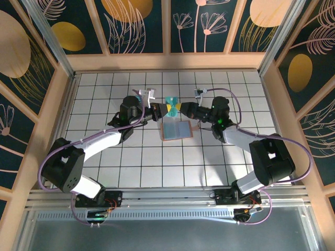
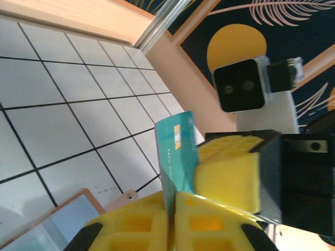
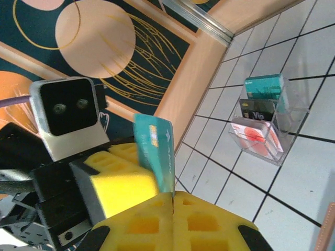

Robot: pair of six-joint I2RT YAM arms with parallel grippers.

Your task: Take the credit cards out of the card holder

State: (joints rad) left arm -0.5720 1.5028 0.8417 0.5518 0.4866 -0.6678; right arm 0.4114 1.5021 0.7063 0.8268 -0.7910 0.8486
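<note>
**Item: teal credit card, hand-over between two arms**

Left end effector (image 1: 163, 110) is clamping together on the teal credit card (image 1: 171, 103). Right end effector (image 1: 183, 109) is pinching the same card from the opposite side. The card is being held roughly flat in the air, just beyond the far edge of the card holder (image 1: 177, 130), which is lying open on the tabletop (image 1: 146, 162). A clear slotted stand (image 3: 267, 123) is standing well apart.

Step judged: arm-to-arm transfer. The next move is calling for one side to let go while the other keeps its clamp.
</note>
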